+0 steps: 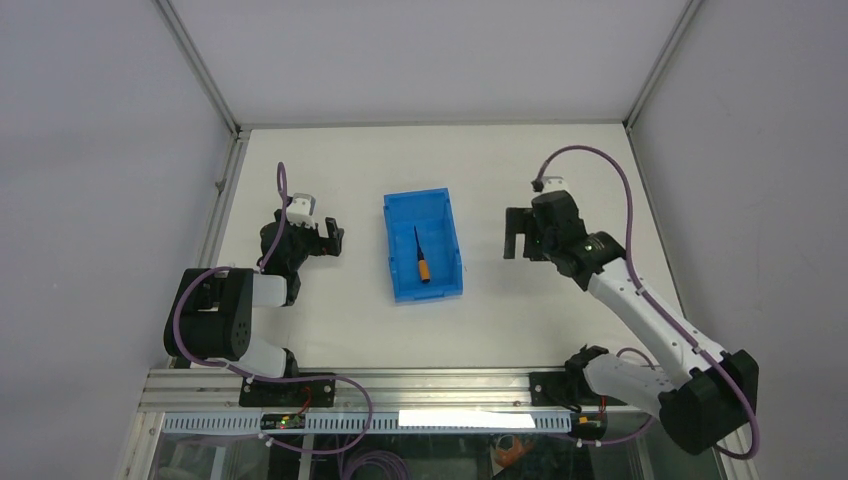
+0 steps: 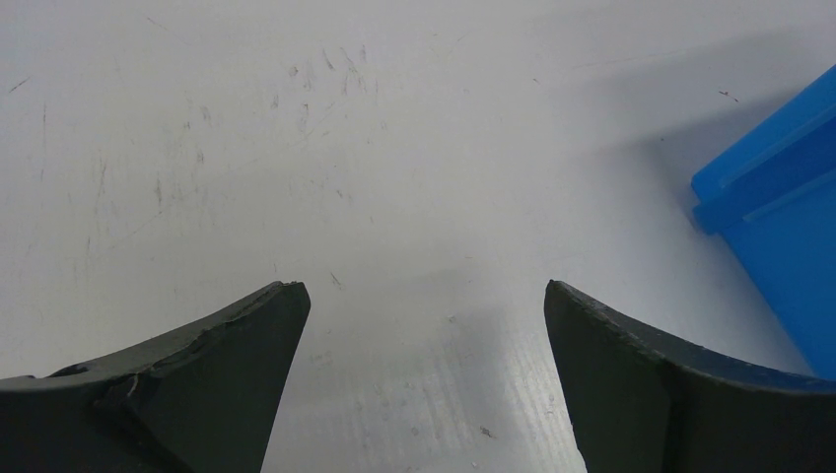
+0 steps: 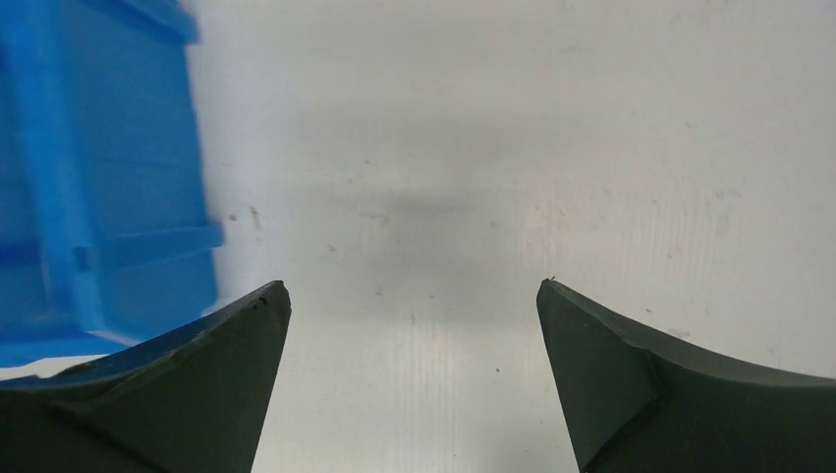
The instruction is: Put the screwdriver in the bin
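Note:
The screwdriver (image 1: pixel 422 258), with a short orange handle and thin black shaft, lies inside the blue bin (image 1: pixel 443 278) at the table's middle, handle toward the near side. My left gripper (image 1: pixel 333 238) is open and empty, left of the bin, low over the table. My right gripper (image 1: pixel 514 236) is open and empty, right of the bin. The bin's corner shows at the right edge of the left wrist view (image 2: pixel 779 217) and its wall at the left of the right wrist view (image 3: pixel 99 168). The screwdriver is hidden in both wrist views.
The white table (image 1: pixel 520 310) is fenced by metal frame rails at the left (image 1: pixel 215 235) and along the near edge (image 1: pixel 400 385). Grey walls stand behind and to both sides.

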`<state>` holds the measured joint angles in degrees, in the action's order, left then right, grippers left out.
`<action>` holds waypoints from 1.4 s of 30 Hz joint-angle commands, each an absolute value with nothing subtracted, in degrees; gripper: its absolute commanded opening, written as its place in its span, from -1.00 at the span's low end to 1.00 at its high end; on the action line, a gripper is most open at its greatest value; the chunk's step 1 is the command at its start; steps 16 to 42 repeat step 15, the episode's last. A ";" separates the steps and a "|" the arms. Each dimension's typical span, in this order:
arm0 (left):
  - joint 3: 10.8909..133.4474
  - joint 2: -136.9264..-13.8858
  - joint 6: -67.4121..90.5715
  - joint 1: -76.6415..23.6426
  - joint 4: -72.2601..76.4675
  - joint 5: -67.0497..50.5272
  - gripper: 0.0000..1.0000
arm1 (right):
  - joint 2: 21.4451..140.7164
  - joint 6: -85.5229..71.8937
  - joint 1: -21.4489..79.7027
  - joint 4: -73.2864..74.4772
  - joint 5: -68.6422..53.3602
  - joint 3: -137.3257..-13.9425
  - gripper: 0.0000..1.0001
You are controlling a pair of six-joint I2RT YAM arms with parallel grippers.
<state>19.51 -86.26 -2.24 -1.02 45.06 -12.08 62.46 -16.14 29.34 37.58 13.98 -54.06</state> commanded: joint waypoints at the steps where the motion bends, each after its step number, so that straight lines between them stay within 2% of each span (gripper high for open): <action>1: 20.48 -86.13 -1.80 -0.50 48.69 -12.83 0.98 | 55.72 -18.31 26.43 29.51 16.49 -45.63 0.99; 7: 20.48 -86.13 -1.76 -0.45 48.71 -12.88 0.98 | 50.75 -20.57 25.97 21.16 17.24 -34.79 0.99; 42: 20.53 -86.13 -1.76 -0.47 48.69 -12.83 0.98 | 50.36 -19.05 25.95 19.15 16.07 -34.31 0.99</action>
